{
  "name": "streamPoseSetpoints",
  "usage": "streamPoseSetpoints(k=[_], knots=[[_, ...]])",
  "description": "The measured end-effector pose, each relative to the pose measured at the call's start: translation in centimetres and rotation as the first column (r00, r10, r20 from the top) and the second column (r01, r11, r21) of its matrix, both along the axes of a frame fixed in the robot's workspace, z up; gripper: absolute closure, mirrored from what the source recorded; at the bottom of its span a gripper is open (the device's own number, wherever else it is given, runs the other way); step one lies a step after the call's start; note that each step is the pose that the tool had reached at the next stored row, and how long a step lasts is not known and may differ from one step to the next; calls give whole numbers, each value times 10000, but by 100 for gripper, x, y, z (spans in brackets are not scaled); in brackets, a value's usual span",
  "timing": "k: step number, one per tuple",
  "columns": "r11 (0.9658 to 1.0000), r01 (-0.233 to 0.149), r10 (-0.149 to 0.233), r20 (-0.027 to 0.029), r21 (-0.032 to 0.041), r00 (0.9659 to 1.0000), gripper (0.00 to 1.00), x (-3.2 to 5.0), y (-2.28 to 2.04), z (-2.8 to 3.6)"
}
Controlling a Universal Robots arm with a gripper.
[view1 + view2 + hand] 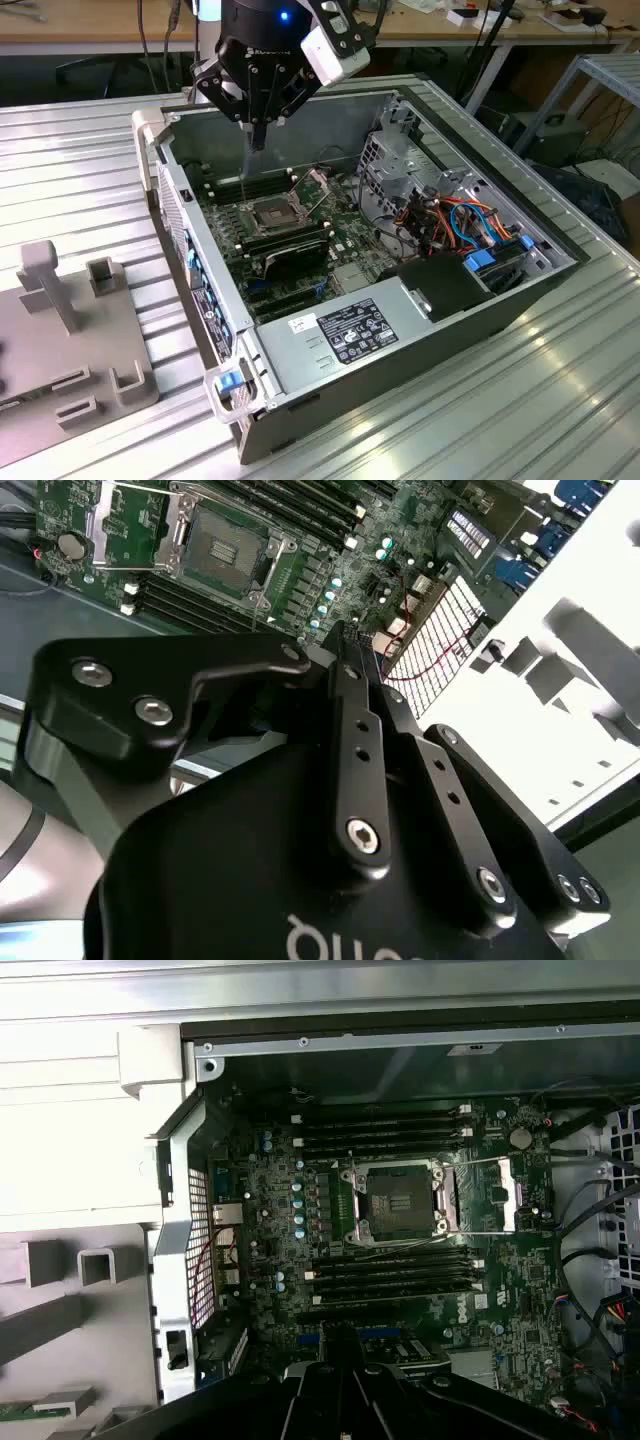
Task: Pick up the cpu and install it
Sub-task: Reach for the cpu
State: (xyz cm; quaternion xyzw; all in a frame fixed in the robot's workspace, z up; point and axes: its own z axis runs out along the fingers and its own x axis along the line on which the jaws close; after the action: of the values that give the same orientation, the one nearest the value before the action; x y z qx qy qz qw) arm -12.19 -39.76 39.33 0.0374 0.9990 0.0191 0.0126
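Gripper (pixel 257 138) poised over the open computer case (pixel 200 270), jaws drawn narrow together, socket (pixel 395 1200) unlatched at the motherboard (pixel 500 1290) middle, frame raised

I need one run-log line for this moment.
pincer: shut, hovering above open computer case | socket: open | memory sticks: seated beside socket

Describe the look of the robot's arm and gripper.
The gripper is matt black: a rounded body, flat hinged link bars, silver screws, white lettering. A blue light glows above it, beside a white box at the wrist. The arm is silver-grey.
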Motion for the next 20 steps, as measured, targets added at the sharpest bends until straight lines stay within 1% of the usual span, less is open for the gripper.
streamPoseSetpoints(k=[10, 20], knots=[[10000, 1, -1, 1, -5, 10000, 89, -18, 2, 0], [10000, 0, 0, 0, -5, 10000, 89, -112, 2, 0]])
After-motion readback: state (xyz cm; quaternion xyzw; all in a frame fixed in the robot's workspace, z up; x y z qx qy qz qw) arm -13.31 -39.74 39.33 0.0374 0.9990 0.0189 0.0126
